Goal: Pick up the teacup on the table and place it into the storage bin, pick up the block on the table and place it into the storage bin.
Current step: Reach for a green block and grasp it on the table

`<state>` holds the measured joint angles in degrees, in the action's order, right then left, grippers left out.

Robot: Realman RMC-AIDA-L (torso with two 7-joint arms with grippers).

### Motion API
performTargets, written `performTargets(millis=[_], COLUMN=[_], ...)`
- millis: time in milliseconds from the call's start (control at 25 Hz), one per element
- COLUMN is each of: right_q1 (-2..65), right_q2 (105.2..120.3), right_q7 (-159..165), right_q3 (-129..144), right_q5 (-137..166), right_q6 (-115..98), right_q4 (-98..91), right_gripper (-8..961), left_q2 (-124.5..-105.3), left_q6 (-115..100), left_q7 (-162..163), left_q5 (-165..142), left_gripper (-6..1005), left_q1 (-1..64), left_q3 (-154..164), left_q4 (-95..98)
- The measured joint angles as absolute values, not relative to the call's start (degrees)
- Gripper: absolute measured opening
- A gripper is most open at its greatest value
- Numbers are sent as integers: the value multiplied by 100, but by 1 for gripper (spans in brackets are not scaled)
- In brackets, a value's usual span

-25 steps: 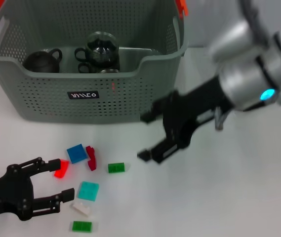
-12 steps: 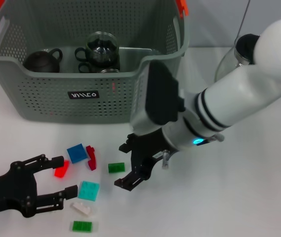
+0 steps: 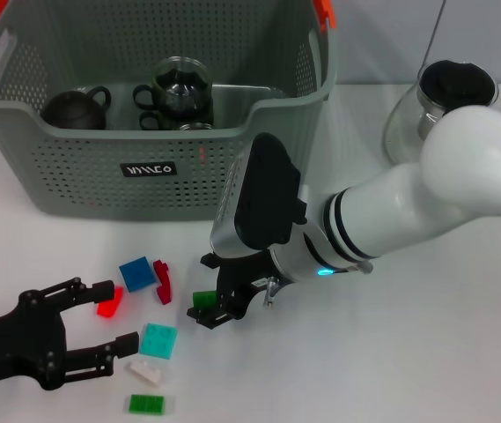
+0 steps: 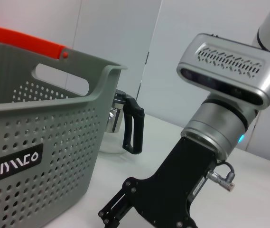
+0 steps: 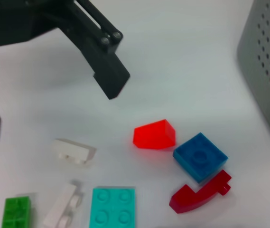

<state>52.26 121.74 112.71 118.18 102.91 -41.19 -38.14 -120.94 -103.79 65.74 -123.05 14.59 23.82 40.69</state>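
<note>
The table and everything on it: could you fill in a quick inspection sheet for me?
Surface: white table, bare on the robot's right.
Job's things: storage bin holds a dark teapot and glass cups; loose blocks in front, among them a blue block and a teal block.
Clutter: glass pitcher right of the bin.
Grippers: right gripper open over a green block; left gripper open near a red block.
Cables: short wire at the right wrist.
Surroundings: pale wall.
</note>
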Motion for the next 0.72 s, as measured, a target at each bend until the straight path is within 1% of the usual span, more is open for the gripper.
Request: performTargets(millis=[80, 520, 720], right_q1=[5221, 5204, 5202], right_q2=[12174, 12173, 12173], right_q7=[11258, 11270, 11273], right_q3=[11935, 12052, 12069], right_q5=[10151, 9999, 9983], right_q6=[-4000, -3926, -3942], right_q4=[-3761, -3673, -3636], right_gripper=[820, 598, 525], left_q2=[-12093, -12085, -12085], left_q6=[-10379, -10375, -10348], left_q7=[6574, 6574, 6574], left_q5=[-12305, -12305, -12305], left_gripper=[844, 844, 844], left_q1=[1462, 1484, 1485], left_q3=[2382, 2382, 2376], left_q4=[4069, 4069, 4069])
